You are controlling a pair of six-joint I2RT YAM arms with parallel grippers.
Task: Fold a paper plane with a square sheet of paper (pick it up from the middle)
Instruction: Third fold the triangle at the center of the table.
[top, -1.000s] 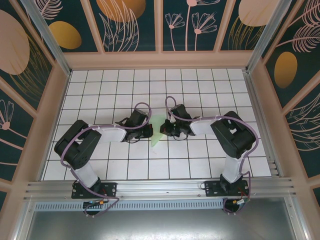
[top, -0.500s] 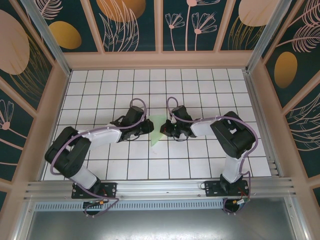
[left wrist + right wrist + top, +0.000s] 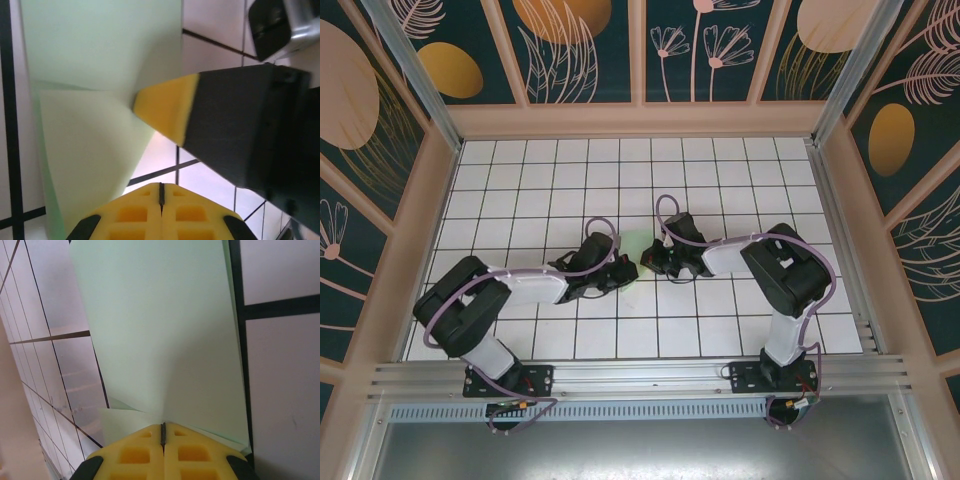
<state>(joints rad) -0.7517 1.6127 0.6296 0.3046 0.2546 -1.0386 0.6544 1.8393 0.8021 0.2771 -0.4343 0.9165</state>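
Since before, the clenched left gripper (image 3: 623,270) has slid right onto the thin pale mint-green paper sheet (image 3: 633,244), which stretches up-frame just left of the clenched right gripper (image 3: 650,262).

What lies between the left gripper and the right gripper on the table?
The creased mint-green paper lies between the left gripper and the right gripper, clearest in the wrist views.

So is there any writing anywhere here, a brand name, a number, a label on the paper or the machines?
No readable text anywhere.
The green paper is blank.
The tiled table bears only black grid lines.
The wall panels bear drawn flowers and leaves, no letters.
The small part below the left arm's base is too small to tell if it bears print.
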